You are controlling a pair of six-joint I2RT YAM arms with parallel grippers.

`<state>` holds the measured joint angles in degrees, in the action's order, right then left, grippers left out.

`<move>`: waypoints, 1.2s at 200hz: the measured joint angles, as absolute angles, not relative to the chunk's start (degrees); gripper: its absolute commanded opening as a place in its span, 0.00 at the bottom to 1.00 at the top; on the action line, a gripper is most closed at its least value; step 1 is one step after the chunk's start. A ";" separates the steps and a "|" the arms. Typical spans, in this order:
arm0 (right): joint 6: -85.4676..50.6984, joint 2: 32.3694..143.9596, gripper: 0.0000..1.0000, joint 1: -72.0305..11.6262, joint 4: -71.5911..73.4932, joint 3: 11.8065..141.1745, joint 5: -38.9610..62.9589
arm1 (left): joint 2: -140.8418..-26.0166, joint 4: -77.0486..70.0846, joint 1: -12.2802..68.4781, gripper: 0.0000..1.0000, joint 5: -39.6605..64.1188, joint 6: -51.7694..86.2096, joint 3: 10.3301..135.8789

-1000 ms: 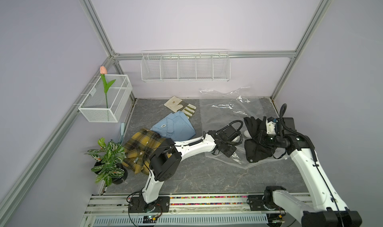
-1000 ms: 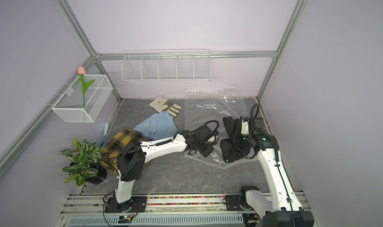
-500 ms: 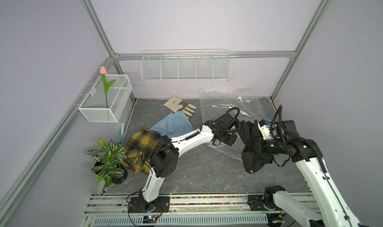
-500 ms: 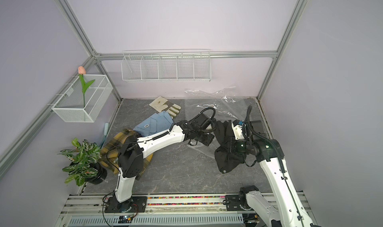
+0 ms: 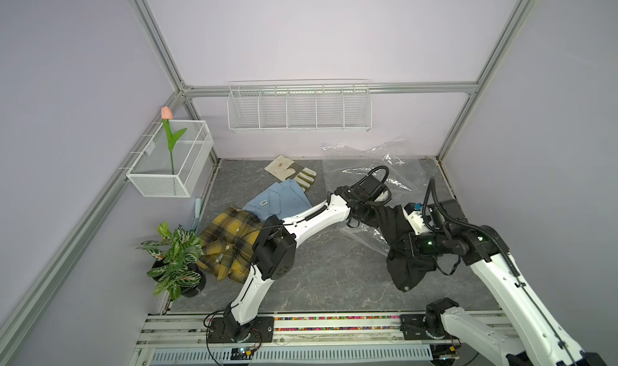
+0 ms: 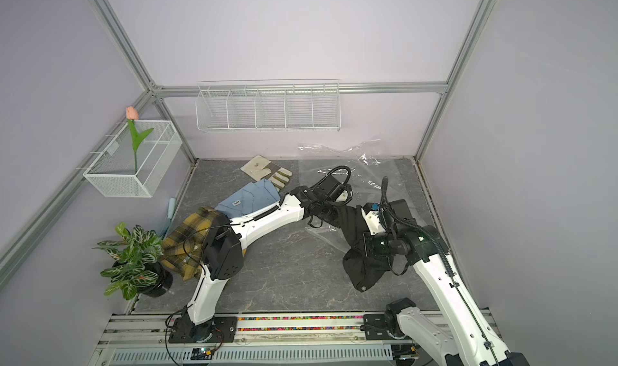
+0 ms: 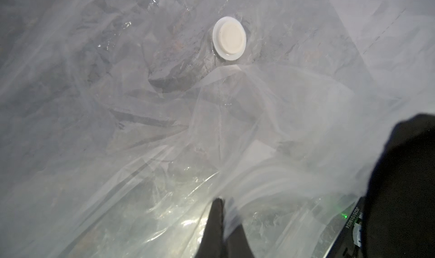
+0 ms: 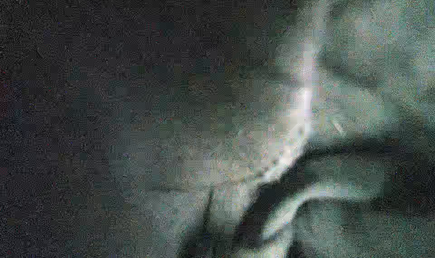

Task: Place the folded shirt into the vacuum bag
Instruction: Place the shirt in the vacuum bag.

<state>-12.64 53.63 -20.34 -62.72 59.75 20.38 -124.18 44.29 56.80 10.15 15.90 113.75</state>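
Both top views are bright, even and sharp, with soft shadows on the grey marbled tabletop [image 5: 317, 280]. Glare streaks the large clear crinkly plastic vacuum bag [image 5: 368, 177] at 1 o'clock. The left wrist view is milky; the right, against black crumpled shirt fabric [image 8: 164, 127], dim and grainy.

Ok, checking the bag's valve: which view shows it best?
Left wrist view: the valve shows large and unobstructed. Both top views leave it unclear; the right wrist view shows only black cloth.
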 measured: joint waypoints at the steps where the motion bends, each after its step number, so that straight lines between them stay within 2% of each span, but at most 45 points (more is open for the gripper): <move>1: -12.62 53.67 0.06 -20.69 -62.72 59.75 20.36 | -124.18 44.31 56.80 0.00 10.15 15.90 113.80; 30: -12.60 53.74 0.07 -25.91 -61.82 58.78 21.56 | -124.18 45.10 56.62 0.00 10.09 15.90 116.20; 79: -12.82 59.13 0.07 -26.24 -59.72 48.75 20.95 | -124.18 44.88 56.34 0.00 9.89 16.10 117.27; 141: -14.57 65.65 0.06 -24.03 -53.10 47.20 22.11 | -121.08 42.46 56.36 0.00 9.91 16.69 115.83; 194: -14.76 68.45 0.07 -22.24 -49.21 46.98 23.70 | -114.19 38.17 56.49 0.00 9.87 17.63 110.59; 240: -15.38 69.87 0.07 -19.90 -45.23 44.29 25.54 | -113.19 34.65 57.69 0.00 9.87 18.02 105.69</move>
